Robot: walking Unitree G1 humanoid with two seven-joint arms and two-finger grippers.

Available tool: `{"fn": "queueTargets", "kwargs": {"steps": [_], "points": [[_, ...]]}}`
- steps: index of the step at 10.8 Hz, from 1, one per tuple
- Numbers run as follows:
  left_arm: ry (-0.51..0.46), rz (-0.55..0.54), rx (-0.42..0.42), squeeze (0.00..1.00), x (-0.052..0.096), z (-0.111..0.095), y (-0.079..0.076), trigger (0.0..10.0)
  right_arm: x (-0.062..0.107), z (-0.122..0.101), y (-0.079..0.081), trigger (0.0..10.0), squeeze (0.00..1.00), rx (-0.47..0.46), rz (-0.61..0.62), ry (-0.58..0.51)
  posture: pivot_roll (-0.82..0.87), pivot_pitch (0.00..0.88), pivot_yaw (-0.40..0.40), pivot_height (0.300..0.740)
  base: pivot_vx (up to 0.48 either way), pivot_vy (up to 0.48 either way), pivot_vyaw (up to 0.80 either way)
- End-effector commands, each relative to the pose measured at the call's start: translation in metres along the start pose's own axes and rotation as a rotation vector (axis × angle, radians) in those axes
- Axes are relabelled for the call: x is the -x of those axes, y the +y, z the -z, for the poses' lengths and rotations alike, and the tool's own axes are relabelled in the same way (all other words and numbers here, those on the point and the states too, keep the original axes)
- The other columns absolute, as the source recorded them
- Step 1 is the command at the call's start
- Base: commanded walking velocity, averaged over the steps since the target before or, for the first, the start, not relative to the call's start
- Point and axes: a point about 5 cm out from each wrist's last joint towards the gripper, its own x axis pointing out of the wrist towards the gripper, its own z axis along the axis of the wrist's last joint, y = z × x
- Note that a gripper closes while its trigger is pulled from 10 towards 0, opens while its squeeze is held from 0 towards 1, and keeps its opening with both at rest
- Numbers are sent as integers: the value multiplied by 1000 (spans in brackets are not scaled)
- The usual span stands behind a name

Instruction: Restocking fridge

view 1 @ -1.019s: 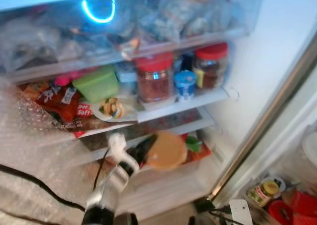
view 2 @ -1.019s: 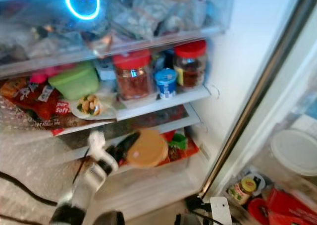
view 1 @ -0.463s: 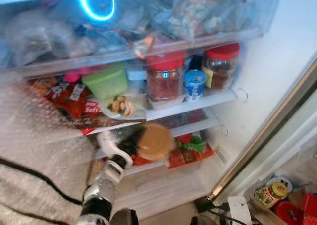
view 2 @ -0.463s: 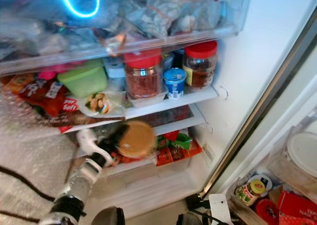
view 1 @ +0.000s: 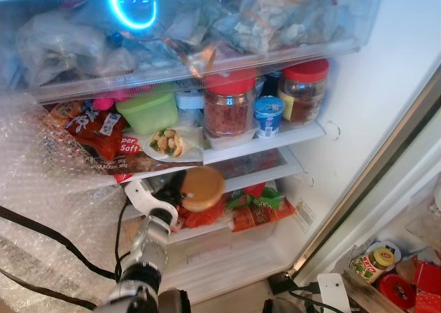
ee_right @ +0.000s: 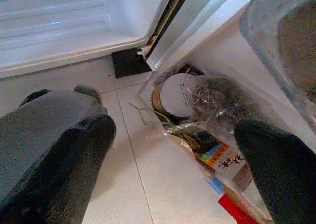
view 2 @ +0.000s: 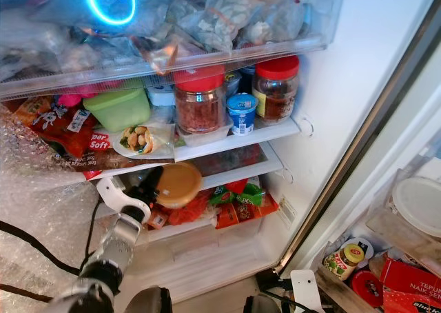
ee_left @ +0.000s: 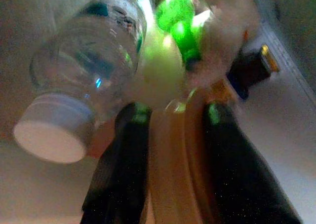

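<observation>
My left gripper [view 1: 185, 191] reaches into the open fridge at the lower shelf [view 1: 265, 176], shut on a jar with a tan lid [view 1: 201, 187]. The lid faces outward. In the left wrist view the two black fingers [ee_left: 121, 174] clamp the tan jar [ee_left: 170, 169], with a clear bottle with a white cap [ee_left: 74, 95] lying just beyond and green packets [ee_left: 177, 17] behind. Red and green snack packets [view 1: 255, 206] lie on the lower shelf beside the jar. My right gripper [ee_right: 170, 160] hangs open above the tiled floor beside the fridge.
The middle shelf [view 1: 275, 139] holds two red-lidded jars [view 1: 229, 109], a blue yoghurt cup [view 1: 267, 114], a green box [view 1: 147, 113], a packet with a plate of food printed on it and red snack bags [view 1: 96, 135]. Bubble wrap [view 1: 48, 216] covers the left. Goods stand in the bins of the open fridge door at right.
My left gripper has carried the tan-lidded jar leftward, deeper into the lower shelf. The camera has shifted a little as well.
</observation>
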Motion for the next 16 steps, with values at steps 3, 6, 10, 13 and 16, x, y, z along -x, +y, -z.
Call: {"fn": "queueTargets", "kwargs": {"steps": [3, 6, 10, 13, 16], "points": [[-72, -56, -7, 0, -13, -16, -5, 10000, 1, 3, -1, 10000, 0, 6, 3, -1, -64, 36, -9, 651, 0, 0, 0], [-33, -41, 34, 0, -22, -14, -16, 10000, 1, 5, -3, 10000, 0, 11, 5, 0, -78, 44, -11, 651, 0, 0, 0], [-57, -89, 136, 0, -24, -12, -18, 10000, 1, 5, -3, 10000, 0, 11, 4, -2, -82, 50, -10, 651, 0, 0, 0], [-65, -102, 135, 0, -28, -17, -20, 10000, 1, 5, -2, 10000, 0, 11, 0, -7, -86, 49, -5, 651, 0, 0, 0], [-69, -106, 93, 0, -32, -23, -25, 10000, 1, 5, 0, 10000, 0, 8, 0, -7, -89, 50, -1, 651, 0, 0, 0]]}}
